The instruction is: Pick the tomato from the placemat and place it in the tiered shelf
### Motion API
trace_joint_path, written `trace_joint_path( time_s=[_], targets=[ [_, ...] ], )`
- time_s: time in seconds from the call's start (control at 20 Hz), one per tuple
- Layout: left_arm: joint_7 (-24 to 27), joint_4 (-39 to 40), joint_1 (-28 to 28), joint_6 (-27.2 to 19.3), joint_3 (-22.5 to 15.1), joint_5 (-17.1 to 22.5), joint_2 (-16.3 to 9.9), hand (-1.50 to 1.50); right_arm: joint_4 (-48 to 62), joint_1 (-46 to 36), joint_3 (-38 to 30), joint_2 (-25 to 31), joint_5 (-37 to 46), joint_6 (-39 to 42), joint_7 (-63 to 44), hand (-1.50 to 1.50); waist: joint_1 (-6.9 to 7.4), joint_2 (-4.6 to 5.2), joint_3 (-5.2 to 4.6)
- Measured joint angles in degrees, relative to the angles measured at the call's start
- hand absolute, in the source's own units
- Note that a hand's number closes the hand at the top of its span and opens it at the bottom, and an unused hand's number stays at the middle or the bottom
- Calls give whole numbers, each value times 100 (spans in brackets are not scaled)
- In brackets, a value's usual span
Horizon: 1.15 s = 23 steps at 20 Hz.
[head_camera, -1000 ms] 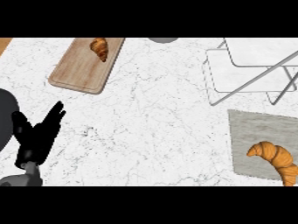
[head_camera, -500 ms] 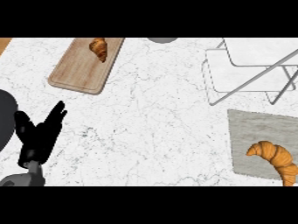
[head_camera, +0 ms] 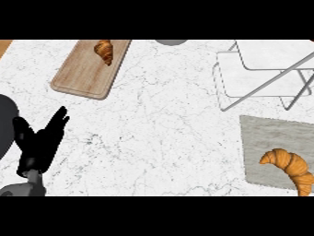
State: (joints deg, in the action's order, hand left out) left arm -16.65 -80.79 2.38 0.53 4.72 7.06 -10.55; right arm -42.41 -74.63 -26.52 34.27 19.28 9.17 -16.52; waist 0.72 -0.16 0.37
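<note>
While only the tomato's red edge shows by the shelf's upper tier, with a golden croissant [head_camera: 290, 168] on the grey stone placemat [head_camera: 268, 133] far right of the resting, straight-fingered left hand [head_camera: 42, 140], the reach should leave the croissant alone.

I can't read any words, nos. or signs here, not on the board [head_camera: 88, 69], the mat [head_camera: 282, 133] or the shelf [head_camera: 268, 69].

Single head view, aimed steeply down at the counter

The marble counter [head_camera: 152, 138] was seen from above and near, its left edge included at the wooden strip. Only one view was given, so nothing was shared. The left forearm was taken in from the lower edge.
</note>
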Motion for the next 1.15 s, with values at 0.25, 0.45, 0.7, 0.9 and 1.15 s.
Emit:
trace_joint_path(
  time_s=[0.25,0.45,0.7,0.9,1.15],
  targets=[
    [28,-19,-23,45,10,-6,-13,0,92,-88,-405,224,-247,-449,-124,-150,-3,-1,1],
    [47,17,0,97,49,28,-27,0,232,-87,-554,703,-165,-766,-167,-150,2,9,2],
    [97,43,33,60,4,-49,31,0,567,0,-943,1337,-260,-1071,-170,-150,4,18,5],
    [120,10,1,24,0,-99,46,0,940,141,-1321,1958,-516,-875,-49,-150,6,23,6],
    [121,41,40,-38,-4,-148,104,0,1370,426,-1590,2573,-817,-290,196,-150,7,22,5]
  ],
)
